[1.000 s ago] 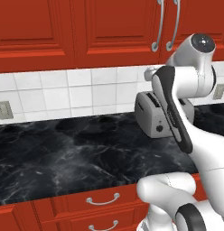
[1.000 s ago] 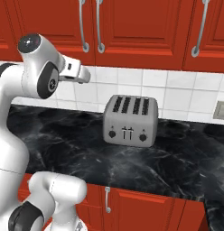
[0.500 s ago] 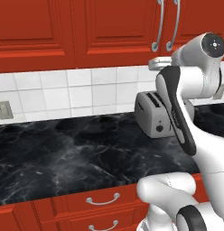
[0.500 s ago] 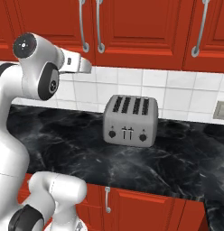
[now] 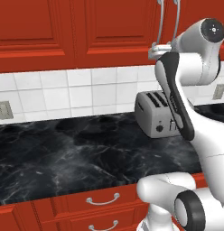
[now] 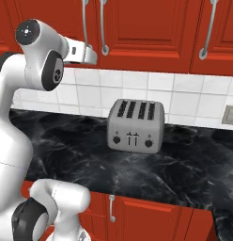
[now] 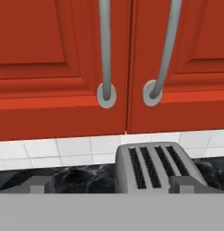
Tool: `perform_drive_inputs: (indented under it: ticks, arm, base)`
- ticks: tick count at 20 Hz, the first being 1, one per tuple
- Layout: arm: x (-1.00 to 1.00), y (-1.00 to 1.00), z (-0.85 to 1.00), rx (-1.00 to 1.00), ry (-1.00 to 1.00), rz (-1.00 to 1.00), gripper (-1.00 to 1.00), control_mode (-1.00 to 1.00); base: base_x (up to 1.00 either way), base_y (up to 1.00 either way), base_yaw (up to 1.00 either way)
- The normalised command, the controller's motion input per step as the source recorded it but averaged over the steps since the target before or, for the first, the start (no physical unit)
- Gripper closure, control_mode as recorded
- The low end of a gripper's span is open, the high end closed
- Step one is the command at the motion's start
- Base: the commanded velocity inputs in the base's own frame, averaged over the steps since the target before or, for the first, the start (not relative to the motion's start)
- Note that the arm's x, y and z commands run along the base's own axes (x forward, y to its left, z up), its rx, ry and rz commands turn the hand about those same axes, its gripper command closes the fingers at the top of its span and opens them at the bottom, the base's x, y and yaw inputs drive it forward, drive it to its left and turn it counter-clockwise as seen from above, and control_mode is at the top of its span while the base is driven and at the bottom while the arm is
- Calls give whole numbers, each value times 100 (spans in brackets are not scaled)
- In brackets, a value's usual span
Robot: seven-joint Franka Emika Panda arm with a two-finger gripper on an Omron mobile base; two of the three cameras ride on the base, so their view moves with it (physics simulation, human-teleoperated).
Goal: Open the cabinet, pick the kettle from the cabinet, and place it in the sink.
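- Red kitchen, white tile backsplash, black marbled counter (image 6: pixel 66 155) running the width of it, red drawers along its front edge.
- Left to right from my hand camera: the left door of the cabinet (image 7: pixel 50 54) with its curved silver handle (image 7: pixel 105 49), the seam, then the right door with its own handle (image 7: pixel 165 49). Both doors are shut, and both handles end just above the doors' bottom edge.
- Below them a silver toaster (image 6: pixel 135 126) sits at the counter's back edge against the tiles.
- My gripper (image 6: pixel 85 52) is up at the height of the cabinet's bottom edge, near the handle ends but not touching. My jaws are spread, though the tips barely poke into frame.
- Kettle's presumably behind those doors, can't see it. No sink in view either.
- Handling guess: the handles look rigid, smooth metal, so probably slippery. I'd pinch low on the curved bar where it stands off the door. A wooden door should swing light enough.
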Motion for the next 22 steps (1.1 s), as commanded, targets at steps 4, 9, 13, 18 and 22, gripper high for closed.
perform_drive_inputs:
  ticks: [4, 9, 13, 18, 22]
  arm:
    - [24, 0, 33, 0, 3, 0, -100, -100]
    - [24, 0, 29, 0, 3, 0, -100, -100]
    - [25, 0, 22, 0, 2, 1, -100, -100]
    - [27, 0, 14, 0, 3, 3, -100, -100]
    - [33, 0, 9, 0, 8, 3, -100, -100]
  base:
    - [0, 0, 0]
    - [0, 0, 0]
    - [0, 0, 0]
    - [0, 0, 0]
    - [0, 0, 0]
